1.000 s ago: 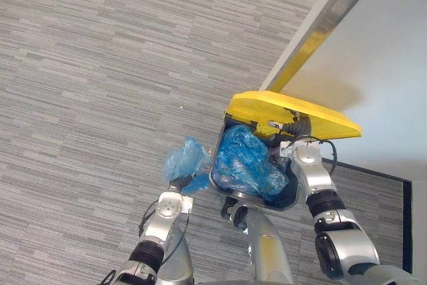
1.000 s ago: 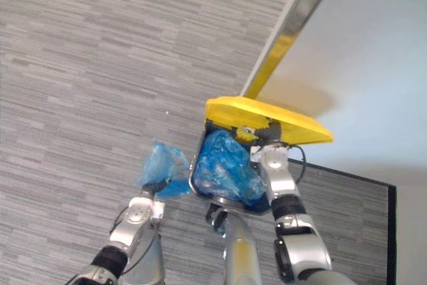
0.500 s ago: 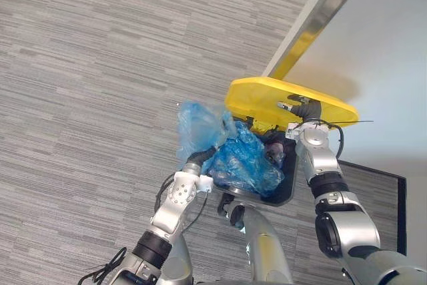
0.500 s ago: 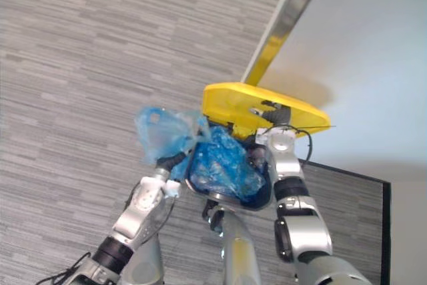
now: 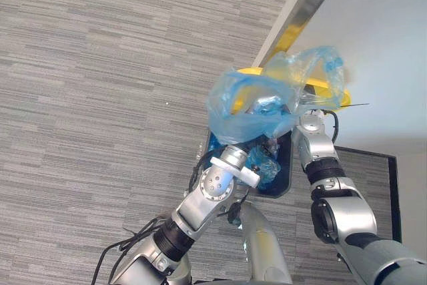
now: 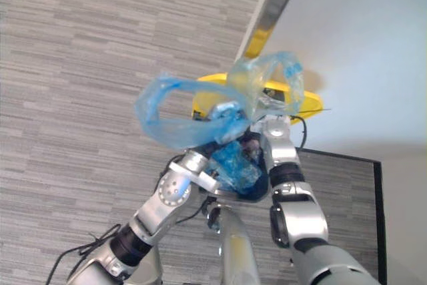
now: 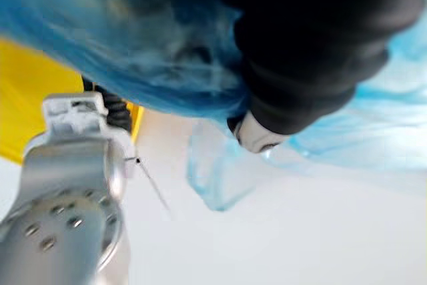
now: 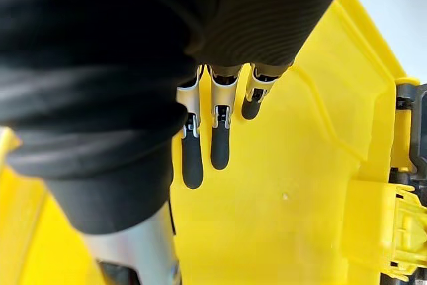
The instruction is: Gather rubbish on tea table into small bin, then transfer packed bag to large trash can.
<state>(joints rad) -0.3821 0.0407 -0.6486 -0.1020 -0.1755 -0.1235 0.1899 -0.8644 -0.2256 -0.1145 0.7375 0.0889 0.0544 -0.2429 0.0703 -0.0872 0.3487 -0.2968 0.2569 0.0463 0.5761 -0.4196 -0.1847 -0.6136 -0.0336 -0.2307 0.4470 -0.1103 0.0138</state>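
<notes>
A dark large trash can (image 5: 285, 179) stands on the floor with its yellow lid (image 8: 307, 138) swung up. Crumpled blue liner (image 5: 259, 163) fills its opening. My left hand (image 5: 241, 149) is shut on the gathered neck of a translucent blue bag (image 5: 267, 105) and holds it up over the can's opening, in front of the lid (image 6: 297, 100). The bag (image 7: 133, 38) billows past the left hand's dark cover (image 7: 320, 51). My right hand (image 8: 212, 139) is open, its straight fingers flat against the lid's yellow surface, keeping it raised.
Grey striped carpet (image 5: 100, 98) spreads to the left of the can. A white wall (image 5: 387, 31) with a metal strip (image 5: 303, 11) runs behind it. A dark frame edge (image 5: 393, 191) lies at the right.
My left hand has carried the blue bag from beside the can's left side up and rightward to above the opening. The right hand has tipped the lid further up.
</notes>
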